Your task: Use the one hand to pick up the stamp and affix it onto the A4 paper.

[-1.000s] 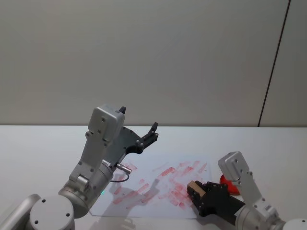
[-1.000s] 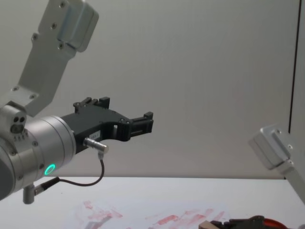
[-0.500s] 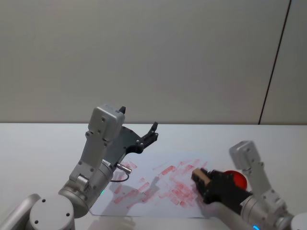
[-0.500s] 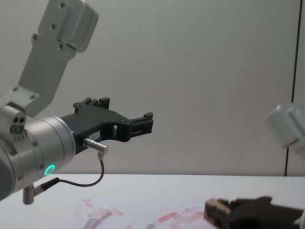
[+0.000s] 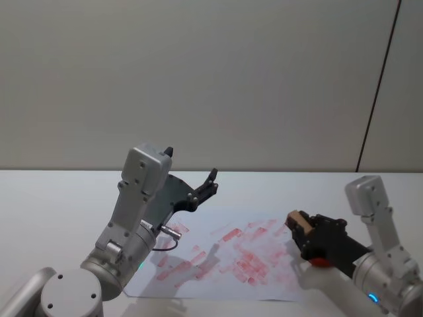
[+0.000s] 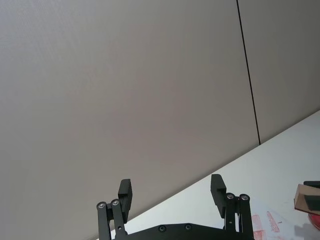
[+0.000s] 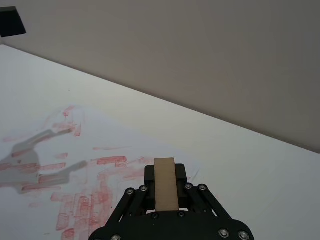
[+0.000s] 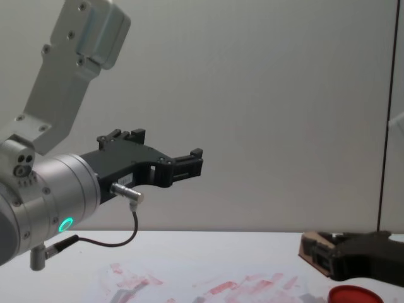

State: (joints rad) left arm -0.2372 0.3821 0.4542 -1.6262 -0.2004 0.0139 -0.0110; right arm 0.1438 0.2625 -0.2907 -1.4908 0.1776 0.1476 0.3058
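Observation:
My right gripper (image 5: pixel 302 226) is shut on the stamp (image 5: pixel 295 219), a small tan block, and holds it in the air over the right edge of the A4 paper (image 5: pixel 225 259). In the right wrist view the stamp (image 7: pixel 165 185) stands between the black fingers (image 7: pixel 151 175), with the red-smeared A4 paper (image 7: pixel 75 160) below. In the chest view the stamp (image 8: pixel 310 246) hovers clear of the table. My left gripper (image 5: pixel 211 179) hangs open and empty above the paper's left half, arm raised.
A red round ink pad (image 8: pixel 353 295) lies on the white table right of the paper, just under my right gripper; in the head view it shows as ink pad (image 5: pixel 321 261). A grey wall stands behind the table.
My right gripper has risen and moved right and away with the stamp, from low over the paper's near right part to above the ink pad. The left arm has not moved.

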